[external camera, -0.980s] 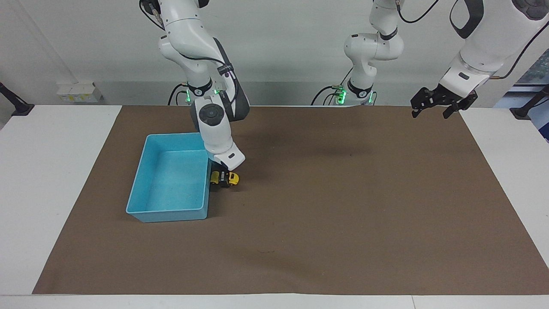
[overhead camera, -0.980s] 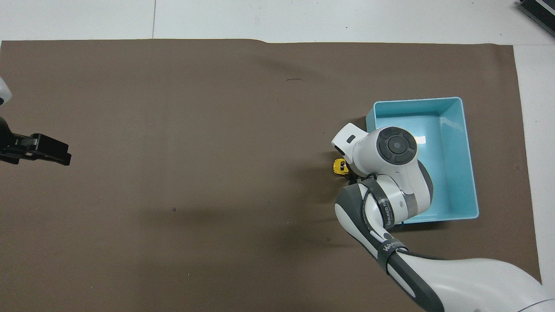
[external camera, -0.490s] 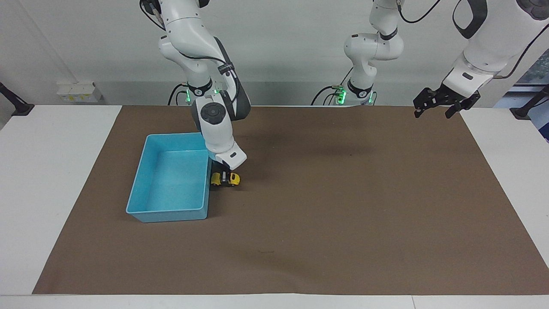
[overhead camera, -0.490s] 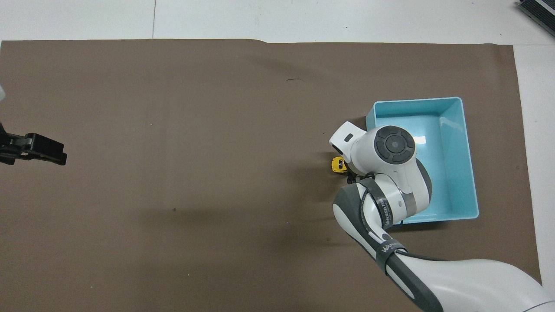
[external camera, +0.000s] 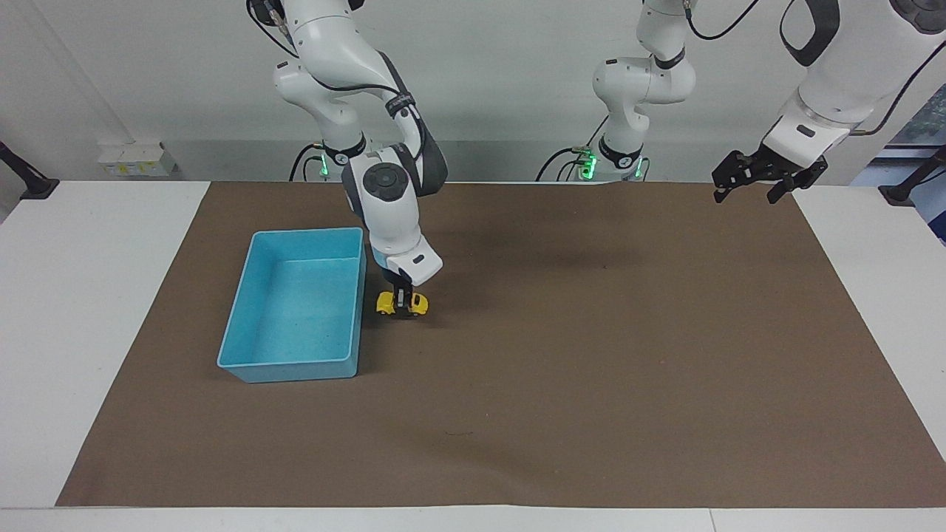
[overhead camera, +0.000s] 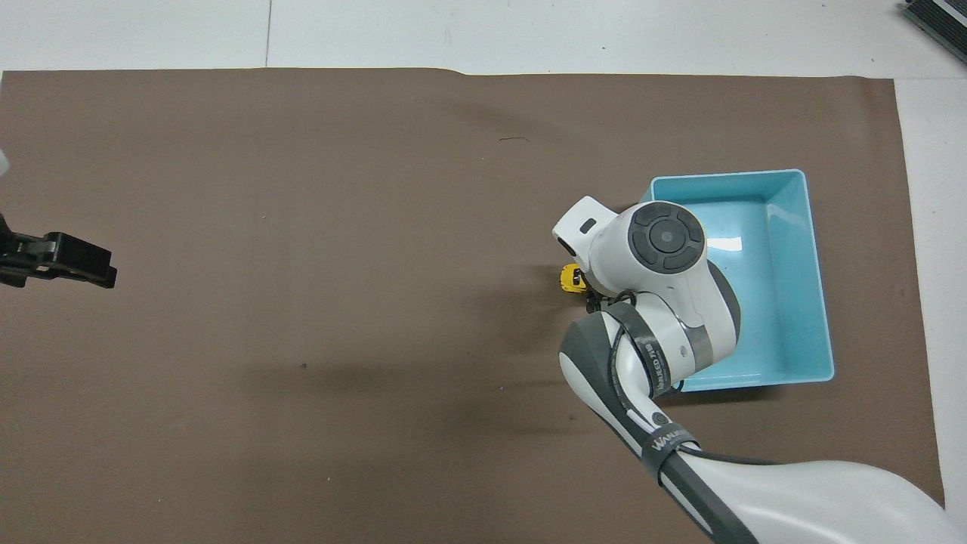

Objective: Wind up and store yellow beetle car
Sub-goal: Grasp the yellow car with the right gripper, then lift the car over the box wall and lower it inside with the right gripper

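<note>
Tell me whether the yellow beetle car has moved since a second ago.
Yes. The yellow beetle car, gripped by the right hand, has been lifted off the mat and moved away from the light-blue bin, toward the left arm's end of the table; a gap now shows between them.

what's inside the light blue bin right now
No object shows inside the light-blue bin; the facing view shows its bare floor. The yellow beetle car hangs beside it above the mat, gripped by the right gripper.
</note>
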You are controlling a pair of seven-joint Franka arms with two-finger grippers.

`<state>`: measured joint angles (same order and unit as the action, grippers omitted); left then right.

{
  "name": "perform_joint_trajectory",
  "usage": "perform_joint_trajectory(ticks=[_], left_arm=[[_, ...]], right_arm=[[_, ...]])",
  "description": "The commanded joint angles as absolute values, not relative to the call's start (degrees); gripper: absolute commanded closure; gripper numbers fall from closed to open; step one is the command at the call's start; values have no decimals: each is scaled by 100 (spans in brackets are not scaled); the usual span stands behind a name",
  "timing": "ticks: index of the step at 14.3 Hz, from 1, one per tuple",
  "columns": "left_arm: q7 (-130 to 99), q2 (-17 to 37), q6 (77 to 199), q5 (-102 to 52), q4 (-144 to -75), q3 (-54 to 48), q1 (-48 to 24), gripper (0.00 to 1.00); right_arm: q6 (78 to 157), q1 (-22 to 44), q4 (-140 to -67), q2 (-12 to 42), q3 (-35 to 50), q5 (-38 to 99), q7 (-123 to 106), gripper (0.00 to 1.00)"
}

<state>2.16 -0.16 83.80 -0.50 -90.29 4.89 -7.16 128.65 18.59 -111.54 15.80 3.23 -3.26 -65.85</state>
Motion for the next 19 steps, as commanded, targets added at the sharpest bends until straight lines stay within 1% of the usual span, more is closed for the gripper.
perform_joint_trajectory(ticks=[1, 6, 14, 18, 19], left_arm=[[202, -132, 8376, -9, -9114, 448, -659, 0], [202, -132, 8376, 0, -9114, 448, -659, 0], [193, -132, 8376, 0, -9114, 448, -659, 0], [202, -132, 8376, 0, -9114, 448, -659, 0], [193, -132, 8376, 0, -9114, 448, -659, 0]], right_arm=[[12254, 1837, -10715, 1521, 352, -264, -6504, 88], [11392, 1609, -10301, 1213, 343, -53, -6627, 88], [11197, 801, -10388, 1134, 325, -53, -7830, 88], [11311, 326, -10695, 1029, 325, -53, -8375, 88], [11364, 290, -10827, 959, 325, -53, -8411, 88]])
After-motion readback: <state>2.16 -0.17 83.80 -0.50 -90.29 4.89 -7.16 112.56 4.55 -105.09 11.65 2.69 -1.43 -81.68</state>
